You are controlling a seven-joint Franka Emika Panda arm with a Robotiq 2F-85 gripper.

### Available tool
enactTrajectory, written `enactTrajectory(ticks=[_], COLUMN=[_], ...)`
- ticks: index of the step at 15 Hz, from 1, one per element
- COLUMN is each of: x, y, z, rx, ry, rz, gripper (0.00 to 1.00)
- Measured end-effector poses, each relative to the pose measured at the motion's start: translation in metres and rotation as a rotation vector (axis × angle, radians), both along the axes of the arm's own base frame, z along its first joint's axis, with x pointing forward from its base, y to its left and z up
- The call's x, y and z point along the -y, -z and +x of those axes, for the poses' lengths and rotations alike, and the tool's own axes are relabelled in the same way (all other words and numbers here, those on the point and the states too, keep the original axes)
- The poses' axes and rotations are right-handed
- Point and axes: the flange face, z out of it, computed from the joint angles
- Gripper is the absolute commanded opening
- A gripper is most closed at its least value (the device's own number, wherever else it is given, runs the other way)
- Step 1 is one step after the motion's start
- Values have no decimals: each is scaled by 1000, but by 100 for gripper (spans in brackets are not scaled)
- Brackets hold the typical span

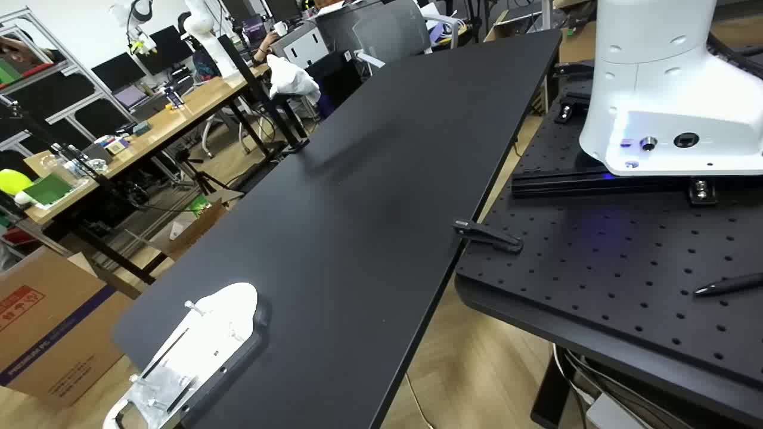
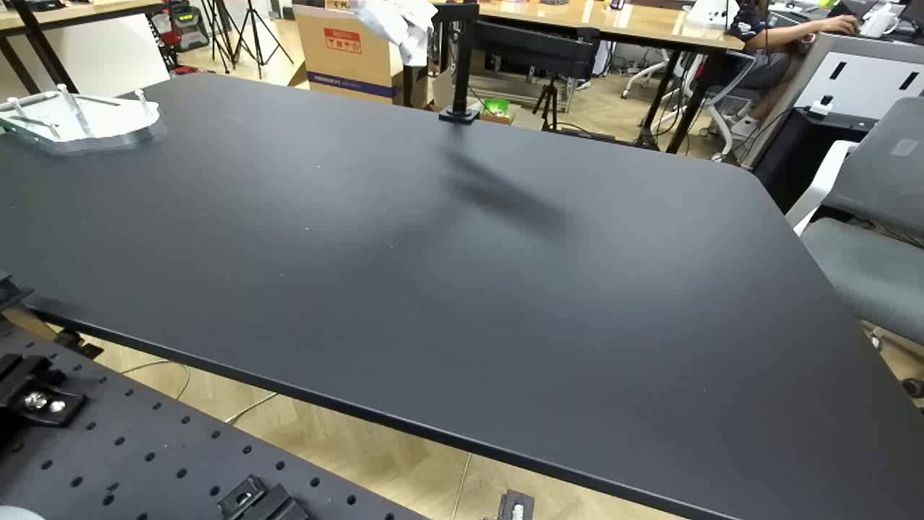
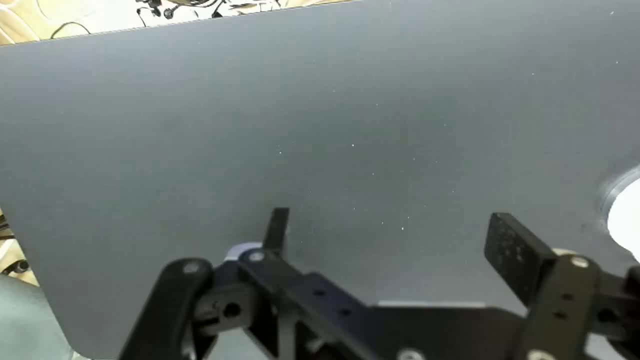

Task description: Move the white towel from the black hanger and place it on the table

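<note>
The white towel hangs bunched on the black hanger at the table's far edge in an exterior view. The towel also shows, cut by the top edge, in an exterior view. There the hanger is a black post clamped to the edge with arms reaching sideways. The black table shows in all views. In the wrist view my gripper is open, with nothing between its fingers and the tabletop below. The towel is out of the wrist view, and the gripper is out of both exterior views.
A white pegged board lies at one end of the table; its edge shows in the wrist view. The robot base stands on a perforated black plate. A grey chair stands by the opposite end.
</note>
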Motion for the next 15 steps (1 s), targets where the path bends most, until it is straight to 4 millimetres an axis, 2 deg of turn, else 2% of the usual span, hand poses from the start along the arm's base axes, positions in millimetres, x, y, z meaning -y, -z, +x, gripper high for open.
enactTrajectory(ticks=[12, 15], x=[0, 5], y=[-1, -3], z=[0, 7], rx=[7, 36], ry=[-1, 20], rz=[1, 9], gripper=[100, 100])
